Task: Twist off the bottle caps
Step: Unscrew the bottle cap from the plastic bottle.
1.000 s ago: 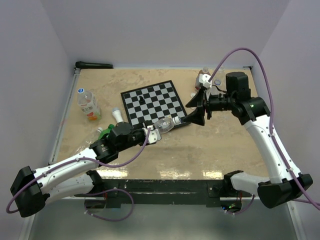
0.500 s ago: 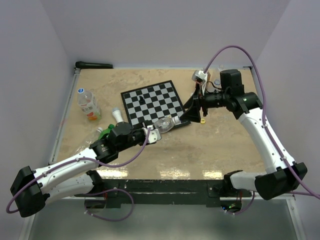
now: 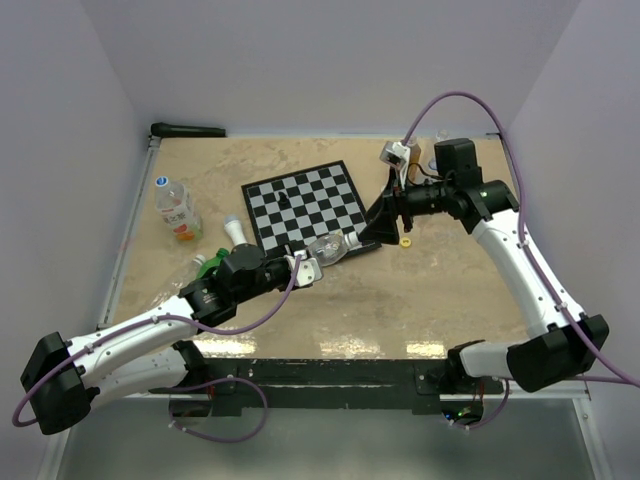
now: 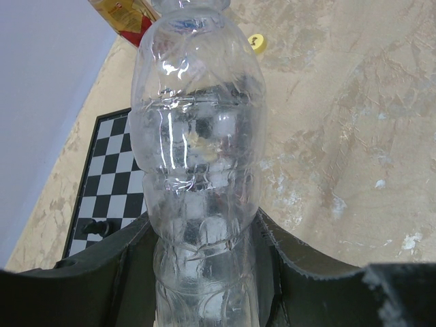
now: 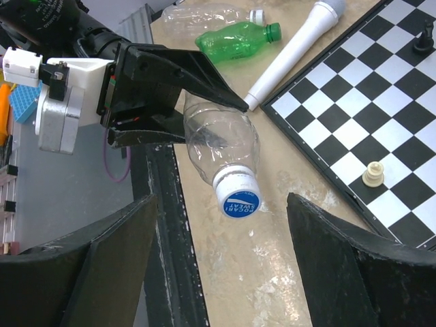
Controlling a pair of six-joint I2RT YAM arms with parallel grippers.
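My left gripper [image 4: 204, 253] is shut on the body of a clear bottle [image 4: 197, 150], held off the table with its neck pointing right. The bottle's blue-and-white cap [image 5: 238, 197] faces my right gripper [image 5: 221, 199], which stands open with one finger on each side of the cap and not touching it. From above, the right gripper [image 3: 380, 228] sits just right of the bottle [image 3: 328, 248], and the left gripper [image 3: 306, 268] grips its base. A loose yellow cap [image 3: 405, 241] lies on the table.
A chessboard [image 3: 305, 205] carries a white pawn [image 5: 371, 176] and a black piece [image 5: 425, 35]. A white tube [image 3: 235, 230] and a green bottle [image 3: 207, 262] lie, and an orange-labelled bottle [image 3: 176, 209] stands, at the left. Another clear bottle [image 5: 204, 13] lies near the green one.
My right gripper has swung left toward the bottle's cap and opened wider. A yellow cap now shows on the table below it. The left arm has not moved.
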